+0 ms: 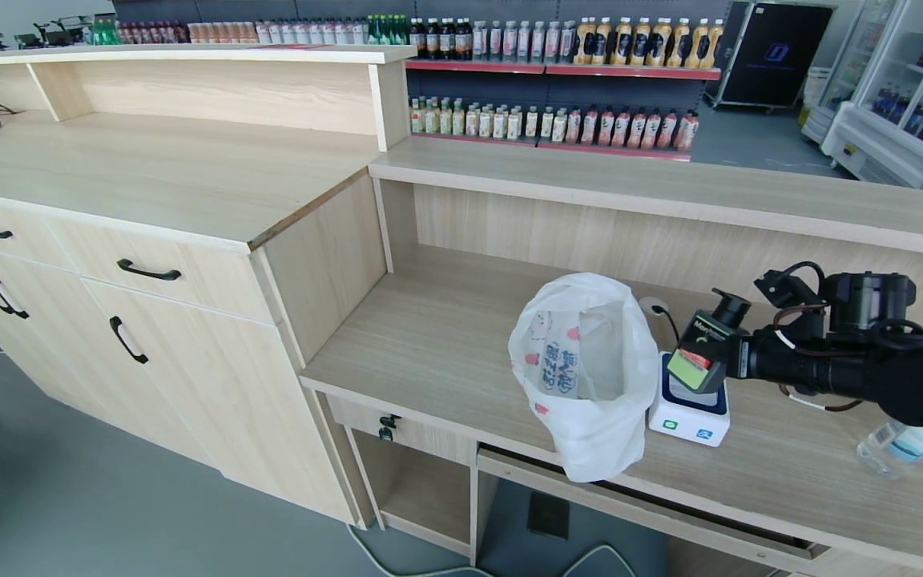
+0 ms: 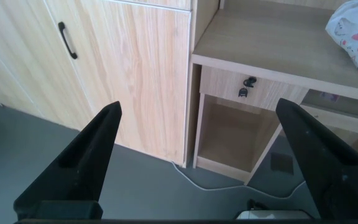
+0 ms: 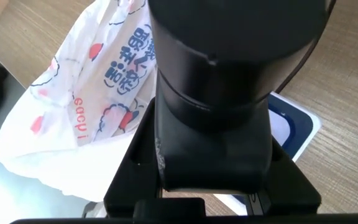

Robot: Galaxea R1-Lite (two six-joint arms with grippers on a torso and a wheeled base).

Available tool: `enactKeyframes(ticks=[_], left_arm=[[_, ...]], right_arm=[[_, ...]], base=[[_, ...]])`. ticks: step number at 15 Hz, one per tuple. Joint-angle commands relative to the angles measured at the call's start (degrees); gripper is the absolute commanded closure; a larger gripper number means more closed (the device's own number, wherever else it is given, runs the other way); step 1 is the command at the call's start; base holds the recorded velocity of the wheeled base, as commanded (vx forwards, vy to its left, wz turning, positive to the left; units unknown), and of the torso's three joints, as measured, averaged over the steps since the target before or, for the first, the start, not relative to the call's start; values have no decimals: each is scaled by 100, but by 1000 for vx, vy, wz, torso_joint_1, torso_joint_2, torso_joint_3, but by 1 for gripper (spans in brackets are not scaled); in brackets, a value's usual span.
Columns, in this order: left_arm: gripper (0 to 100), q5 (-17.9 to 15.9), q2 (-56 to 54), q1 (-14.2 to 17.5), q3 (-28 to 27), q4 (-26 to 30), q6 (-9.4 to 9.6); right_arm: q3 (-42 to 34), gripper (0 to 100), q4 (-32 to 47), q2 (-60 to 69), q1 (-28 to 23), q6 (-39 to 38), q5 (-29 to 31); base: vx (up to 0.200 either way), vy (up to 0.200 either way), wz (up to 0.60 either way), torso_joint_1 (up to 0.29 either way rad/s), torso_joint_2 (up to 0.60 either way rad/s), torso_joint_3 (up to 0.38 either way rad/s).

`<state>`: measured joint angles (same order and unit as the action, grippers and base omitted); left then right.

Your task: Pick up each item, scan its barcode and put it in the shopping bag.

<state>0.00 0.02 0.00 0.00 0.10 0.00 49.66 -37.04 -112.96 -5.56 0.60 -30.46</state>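
Fingers first: the left fingers (image 2: 79,168) are spread wide apart with nothing between them, held nearly level above counter height in front of the cupboard doors (image 2: 135,68), well away from the work. The right fingers (image 1: 739,357) are clamped on a dark bottle (image 1: 698,353) with a green and red label. I see it tilted, cap up and away from me, held just above the white scanner (image 1: 690,417) that sits on the counter (image 1: 445,336). The shopping bag (image 1: 582,377), white plastic with printed figures, stands open just beside the scanner on its left, at the counter's front edge. Two clear bottles (image 1: 898,449) lie on the counter under the right arm.
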Motion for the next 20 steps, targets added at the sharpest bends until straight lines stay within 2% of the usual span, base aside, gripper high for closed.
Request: enactKeyframes(ticks=[1,9,10,12,13,14,15,18,19,20], left_arm=[[0,0,-2,0,0,-1,0],[0,0,-2,0,0,-1,0],[0,0,-2,0,0,-1,0],[0,0,-2,0,0,-1,0],[0,0,-2,0,0,-1,0],[0,0,-2,0,0,-1,0],[0,0,-2,0,0,-1,0],[0,0,-2,0,0,-1,0],[0,0,-2,0,0,-1,0],[0,0,-2,0,0,-1,0]], right_arm=[[-1,100,-41,-77,11,2,-3],[105,100,-216,-51,81,55,5],[158,100,-234,301,134,380,331],[-203,100,-234,1127,11,1724,2308],[-466,100,-225,1514,-200,2375,2844],[-783,100,-234,1979,-393,2981,2827],[-994,100,-252,2287,-464,3263,2809],[-1126,100,-401,2480,-385,3315,2730],[-967,100,-999,2208,55,3315,2783],[-721,100,-1262,1935,301,3333,2888]], base=[[0,0,0,0,0,0],[0,0,0,0,0,0],[0,0,0,0,0,0],[0,0,0,0,0,0],[0,0,0,0,0,0],[0,0,0,0,0,0],[0,0,0,0,0,0],[0,0,600,2,2,2],[0,0,600,-2,-7,7],[0,0,600,2,-2,2]])
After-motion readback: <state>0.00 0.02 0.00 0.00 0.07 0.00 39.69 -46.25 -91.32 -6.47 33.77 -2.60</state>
